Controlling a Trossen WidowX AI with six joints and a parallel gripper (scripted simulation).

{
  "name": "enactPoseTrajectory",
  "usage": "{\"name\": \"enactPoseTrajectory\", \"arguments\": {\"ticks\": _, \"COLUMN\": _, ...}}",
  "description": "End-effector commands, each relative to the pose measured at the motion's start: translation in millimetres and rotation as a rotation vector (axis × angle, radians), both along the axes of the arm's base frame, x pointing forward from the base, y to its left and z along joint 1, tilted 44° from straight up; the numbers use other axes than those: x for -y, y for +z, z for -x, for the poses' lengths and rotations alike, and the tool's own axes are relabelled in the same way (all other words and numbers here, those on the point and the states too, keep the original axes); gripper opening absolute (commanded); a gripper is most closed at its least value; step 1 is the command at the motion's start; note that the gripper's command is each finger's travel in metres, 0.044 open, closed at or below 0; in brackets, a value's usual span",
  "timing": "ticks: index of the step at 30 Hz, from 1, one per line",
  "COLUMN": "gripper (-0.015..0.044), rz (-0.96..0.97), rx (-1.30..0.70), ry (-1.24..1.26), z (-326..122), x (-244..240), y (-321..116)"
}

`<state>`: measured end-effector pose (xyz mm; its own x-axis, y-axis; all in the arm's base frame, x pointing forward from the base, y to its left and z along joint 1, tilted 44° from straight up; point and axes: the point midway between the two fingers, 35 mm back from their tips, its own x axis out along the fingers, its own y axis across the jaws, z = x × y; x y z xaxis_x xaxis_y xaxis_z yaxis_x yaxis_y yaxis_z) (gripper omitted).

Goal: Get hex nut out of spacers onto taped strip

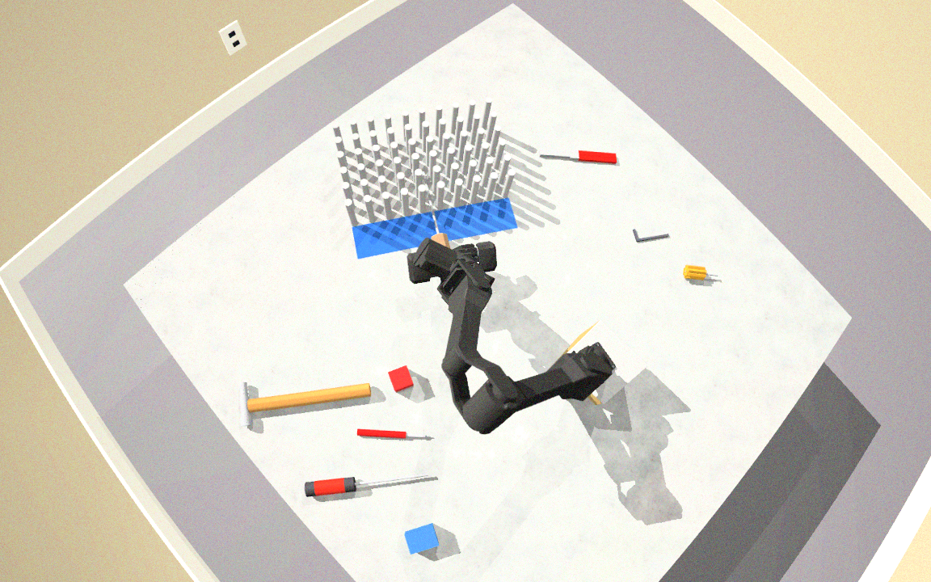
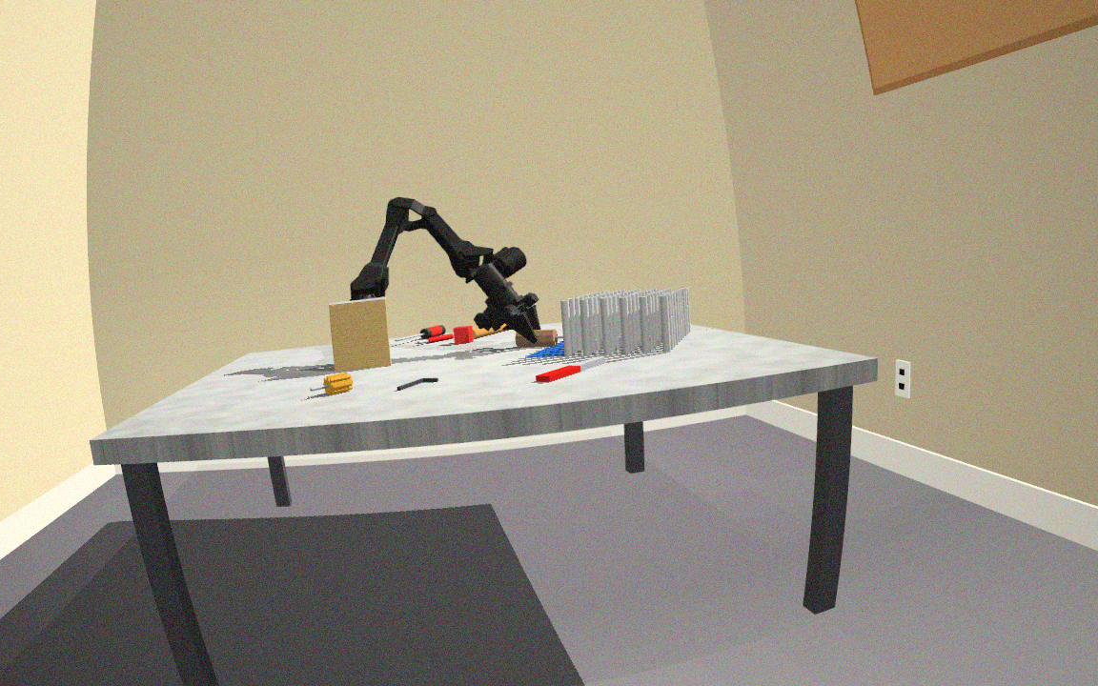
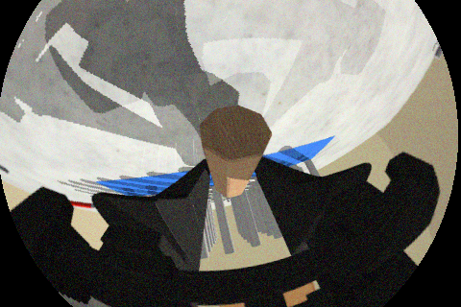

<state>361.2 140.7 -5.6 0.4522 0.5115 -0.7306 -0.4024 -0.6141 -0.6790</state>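
Note:
My gripper [image 1: 440,246] [image 2: 533,337] [image 3: 230,161] is shut on the brown wooden handle [image 1: 440,238] [image 2: 548,337] [image 3: 235,131] of a tool, low over the table in front of the spacers. The tool's thin pale shaft [image 1: 436,221] crosses the blue taped strip [image 1: 382,242] [image 2: 546,351] [image 3: 312,146] and runs in among the spacers; its tip cannot be made out. The grey metal spacers [image 1: 347,211] [image 2: 622,324] [image 3: 247,221] stand upright in rows behind the strip. I cannot make out the hex nut in any view.
A red-handled tool [image 1: 596,157] [image 2: 559,373] lies right of the field, with a hex key [image 1: 651,237] [image 2: 416,383] and yellow screwdriver [image 1: 694,272] [image 2: 337,383] beyond. A hammer [image 1: 309,397], red block [image 1: 401,378], two screwdrivers [image 1: 381,433] [image 1: 331,486] and blue block [image 1: 421,538] lie left of the arm. A tan panel [image 2: 359,334] stands near its base.

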Motion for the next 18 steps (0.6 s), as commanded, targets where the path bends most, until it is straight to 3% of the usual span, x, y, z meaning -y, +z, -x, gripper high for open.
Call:
{"name": "enactPoseTrajectory", "arguments": {"ticks": 1, "gripper": 0.0, "rz": -0.004, "rx": 0.0, "ry": -0.003, "z": 3.2, "x": -1.0, "y": 2.4}}
{"name": "enactPoseTrajectory", "arguments": {"ticks": 18, "gripper": 0.0, "rz": -0.005, "rx": -0.001, "ry": -0.002, "z": 13.2, "x": -3.3, "y": 6.2}}
